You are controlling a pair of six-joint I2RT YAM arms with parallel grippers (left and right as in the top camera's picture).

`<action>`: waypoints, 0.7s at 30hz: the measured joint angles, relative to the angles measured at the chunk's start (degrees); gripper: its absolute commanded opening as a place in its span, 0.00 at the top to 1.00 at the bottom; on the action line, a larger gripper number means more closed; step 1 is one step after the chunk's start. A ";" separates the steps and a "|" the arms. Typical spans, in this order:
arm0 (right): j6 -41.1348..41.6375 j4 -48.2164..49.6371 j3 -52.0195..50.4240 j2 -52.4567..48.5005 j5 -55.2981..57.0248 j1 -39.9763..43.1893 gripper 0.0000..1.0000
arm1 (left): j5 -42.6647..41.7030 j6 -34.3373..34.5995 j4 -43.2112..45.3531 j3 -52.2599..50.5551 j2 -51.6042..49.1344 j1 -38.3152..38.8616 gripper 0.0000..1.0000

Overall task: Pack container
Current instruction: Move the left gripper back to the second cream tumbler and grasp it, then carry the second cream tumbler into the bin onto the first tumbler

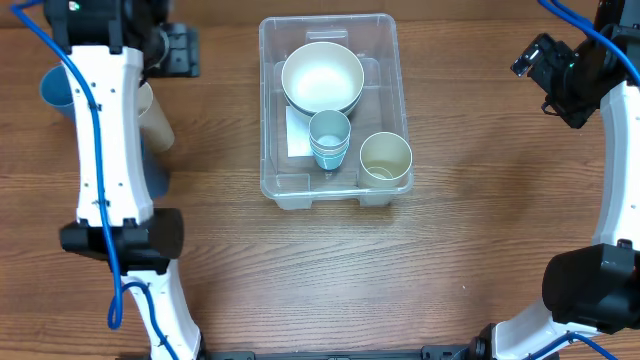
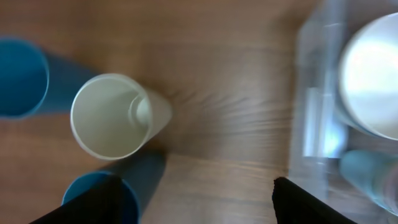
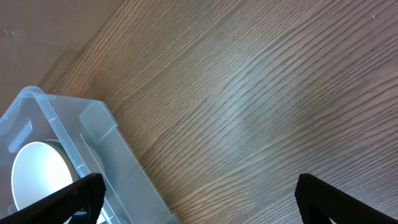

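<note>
Clear plastic container (image 1: 386, 100) sits in the middle of the table (image 1: 480, 250), between the 2 arms. Both are empty: left gripper (image 2: 199, 210) spread wide near a cream cup (image 2: 112, 115), right gripper (image 3: 202, 202) fully spread beside the container.

Backdrop: one wooden surface (image 1: 300, 270), mid-brown, fills every view. No wall, floor or window in frame.

Grain: fine dark streaks, running left to right overhead; wavy figure near the middle.

Finish: smooth, slight sheen. Right wrist view shows a pale washed-out patch mid-frame; left wrist view shows a similar light band.

Light: even and soft, shadows faint with blurred edges.

Right wrist view, far left corner: a straight line (image 3: 62, 53) crosses the wood; beyond it the brown is duller and plainer. Seam or edge, cannot tell.
</note>
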State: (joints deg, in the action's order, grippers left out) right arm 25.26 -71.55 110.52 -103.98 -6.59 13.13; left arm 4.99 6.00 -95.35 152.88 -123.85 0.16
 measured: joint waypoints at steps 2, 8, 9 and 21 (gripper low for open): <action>0.00 0.02 0.00 0.00 0.02 0.02 0.00 | 0.76 0.94 1.31 -4.20 0.00 -1.57 0.23; -0.02 0.02 0.00 0.00 0.02 0.00 0.00 | 3.78 2.10 7.19 -14.47 -0.02 -2.62 0.21; 0.00 0.00 0.00 0.00 0.02 0.00 0.00 | 4.33 2.25 8.41 -16.46 -0.02 -2.62 0.21; 0.00 0.02 0.00 0.00 0.00 0.02 0.00 | 6.73 1.70 20.28 -28.46 -0.02 -2.62 0.32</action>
State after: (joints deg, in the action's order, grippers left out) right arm 25.26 -71.53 110.52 -103.98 -6.59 13.15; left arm 11.73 7.70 -75.07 124.42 -123.87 -2.46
